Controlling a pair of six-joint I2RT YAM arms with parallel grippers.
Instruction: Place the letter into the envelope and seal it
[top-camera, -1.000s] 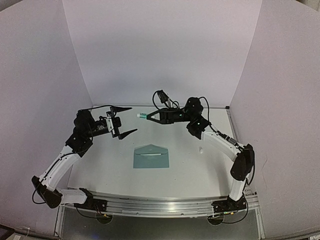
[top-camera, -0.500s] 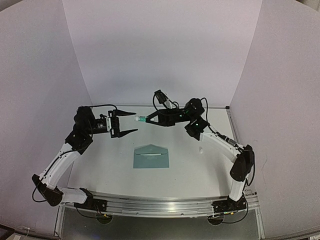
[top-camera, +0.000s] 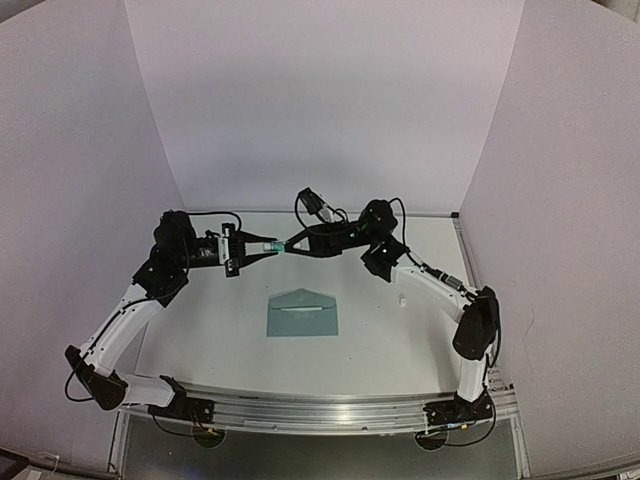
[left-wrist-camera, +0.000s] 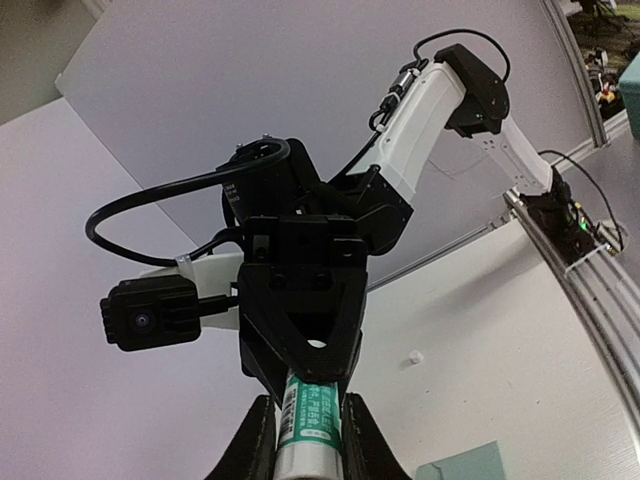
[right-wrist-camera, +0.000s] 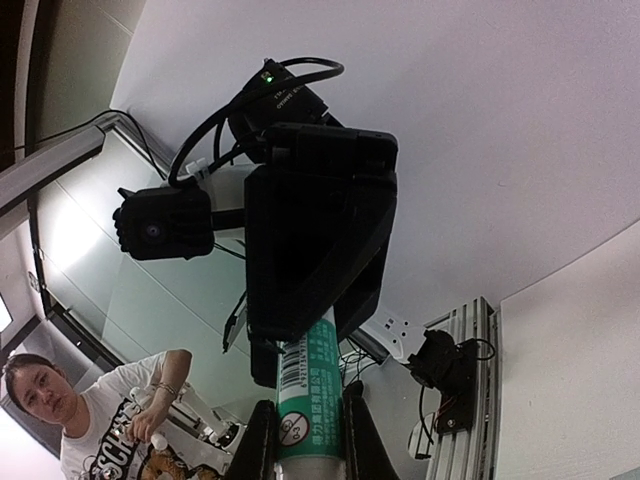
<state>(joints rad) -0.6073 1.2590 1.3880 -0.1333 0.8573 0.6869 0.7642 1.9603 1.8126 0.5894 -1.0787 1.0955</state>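
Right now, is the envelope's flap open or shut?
Open: the envelope lies flat, its triangular flap pointing away beyond the body, not folded down.

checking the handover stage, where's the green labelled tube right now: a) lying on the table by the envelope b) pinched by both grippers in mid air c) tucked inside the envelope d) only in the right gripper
b: the left gripper and right gripper each clamp one end of the tube, up off the table where the envelope lies.
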